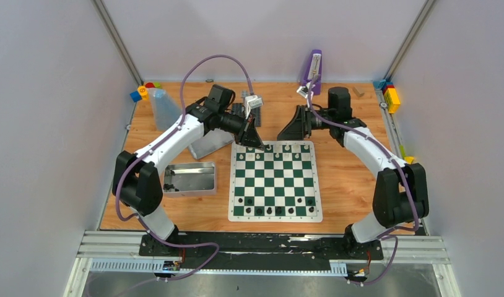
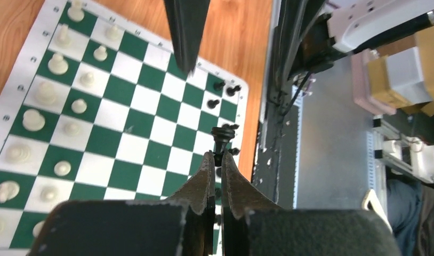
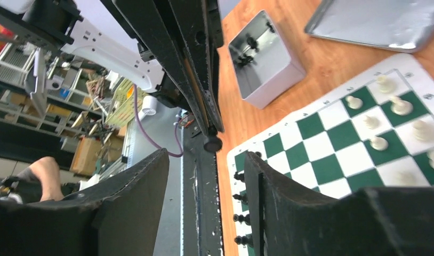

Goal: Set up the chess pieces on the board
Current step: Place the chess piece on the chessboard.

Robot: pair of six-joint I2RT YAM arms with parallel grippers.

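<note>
Black chess piece (image 2: 221, 133) pinched tight in my left claw (image 2: 217, 158), hanging at the far-left corner of the board (image 1: 274, 179); my right claw (image 3: 207, 156) gapes empty beside it. I'd carry the piece low to a free square among the black pieces (image 1: 269, 211) at the near edge and stand it upright before letting go. Wooden table (image 1: 348, 185), silver tin (image 1: 189, 179) left of the board, pale walls on three sides.

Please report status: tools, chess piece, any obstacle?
Left tool shut on black piece. Right tool open, close beside it. Piece at far edge of board, not placed.
</note>
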